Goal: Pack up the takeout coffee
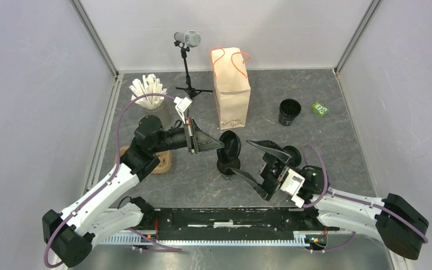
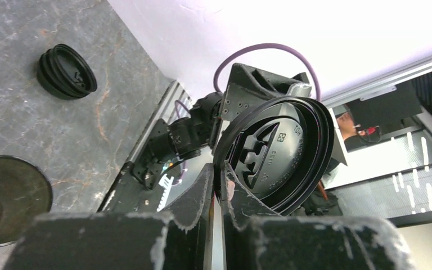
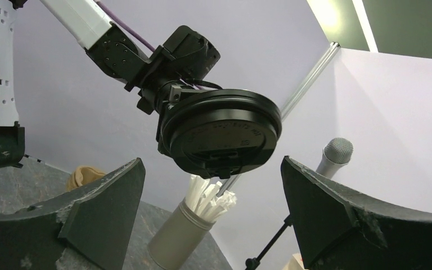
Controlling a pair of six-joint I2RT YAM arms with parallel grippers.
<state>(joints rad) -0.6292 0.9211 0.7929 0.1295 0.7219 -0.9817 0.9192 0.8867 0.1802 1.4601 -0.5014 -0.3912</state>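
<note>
My left gripper (image 1: 220, 145) is shut on the rim of a round black lid (image 1: 229, 144), holding it on edge above the table. In the left wrist view the lid (image 2: 278, 152) stands just past my pinched fingers (image 2: 202, 191). An open black cup (image 1: 225, 167) stands on the table right below the lid and appears at the lower left of the left wrist view (image 2: 5, 199). My right gripper (image 1: 240, 157) is open wide beside that cup, with nothing between its fingers. From the right wrist the lid (image 3: 219, 132) hangs above and between my spread fingers (image 3: 101, 208).
The brown paper bag (image 1: 232, 84) stands upright at the back. A second black cup (image 1: 289, 111) and a small green item (image 1: 319, 108) sit to its right. A stack of black lids (image 1: 292, 154) lies by my right arm. The grey cup of white sticks (image 1: 149, 93), a microphone stand (image 1: 187, 62) and a tan object (image 1: 160, 163) are on the left.
</note>
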